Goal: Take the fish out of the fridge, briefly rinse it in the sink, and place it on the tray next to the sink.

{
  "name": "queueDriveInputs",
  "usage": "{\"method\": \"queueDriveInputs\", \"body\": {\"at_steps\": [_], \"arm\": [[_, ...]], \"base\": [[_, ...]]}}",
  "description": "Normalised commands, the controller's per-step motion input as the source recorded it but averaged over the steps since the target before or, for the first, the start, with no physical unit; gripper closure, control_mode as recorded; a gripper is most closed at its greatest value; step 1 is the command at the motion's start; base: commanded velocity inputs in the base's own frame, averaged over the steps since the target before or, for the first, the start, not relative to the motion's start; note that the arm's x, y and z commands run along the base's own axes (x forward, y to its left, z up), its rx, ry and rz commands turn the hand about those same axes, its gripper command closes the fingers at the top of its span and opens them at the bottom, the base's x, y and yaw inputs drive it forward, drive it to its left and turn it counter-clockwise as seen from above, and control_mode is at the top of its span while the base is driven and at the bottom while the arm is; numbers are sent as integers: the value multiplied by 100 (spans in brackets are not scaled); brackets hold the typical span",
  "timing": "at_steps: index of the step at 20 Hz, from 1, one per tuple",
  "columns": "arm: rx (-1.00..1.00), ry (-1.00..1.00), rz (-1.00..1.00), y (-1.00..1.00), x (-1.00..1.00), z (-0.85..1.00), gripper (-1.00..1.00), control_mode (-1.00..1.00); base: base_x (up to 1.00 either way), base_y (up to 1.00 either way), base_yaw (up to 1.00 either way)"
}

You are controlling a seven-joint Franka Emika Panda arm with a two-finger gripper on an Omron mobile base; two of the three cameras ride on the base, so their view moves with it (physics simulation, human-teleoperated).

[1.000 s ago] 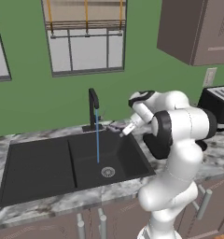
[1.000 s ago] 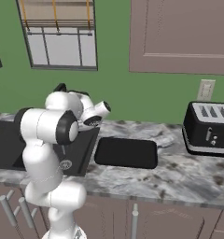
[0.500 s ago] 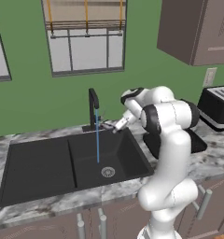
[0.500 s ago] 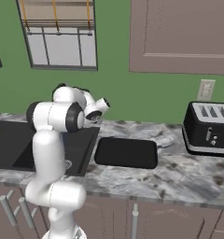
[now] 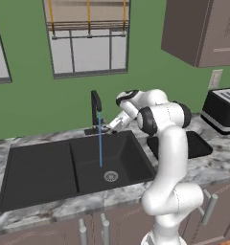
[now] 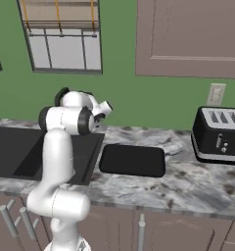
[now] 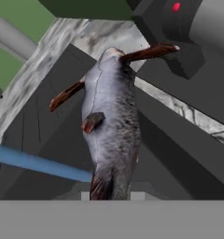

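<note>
2 of 3 steps remain | two-finger gripper [image 5: 107, 127] pinching slim silvery-grey fish [image 7: 111, 123] beside blue water stream [image 5: 99, 141] | flat black tray [image 6: 132, 160] unused

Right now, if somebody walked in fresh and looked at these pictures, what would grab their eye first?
Probably the thin blue stream of water falling from the black tap into the right basin of the black sink. Right beside it, the white arm reaches over the sink's back edge with its gripper by the stream, and the hand view shows the grey fish hanging in it. To the right, the black tray lies on the marbled counter.
</note>
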Motion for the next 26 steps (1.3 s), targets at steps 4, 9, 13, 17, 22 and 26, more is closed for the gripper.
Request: {"method": "queueDriveInputs", "body": {"at_steps": [4, 9, 13, 17, 22, 26], "arm": [[0, 6, 0, 15, 24, -21, 100, -100], [0, 12, 1, 12, -8, -4, 100, -100], [0, 10, 7, 11, -38, -1, 100, -100], [0, 3, 8, 20, -70, 0, 100, -100], [0, 0, 5, 12, -50, 0, 100, -100], [0, 0, 0, 1, 1, 0, 100, -100]], "base": [[0, 0, 0], [0, 0, 0], [0, 0, 0], [0, 0, 0], [0, 0, 0], [0, 0, 0]]}}
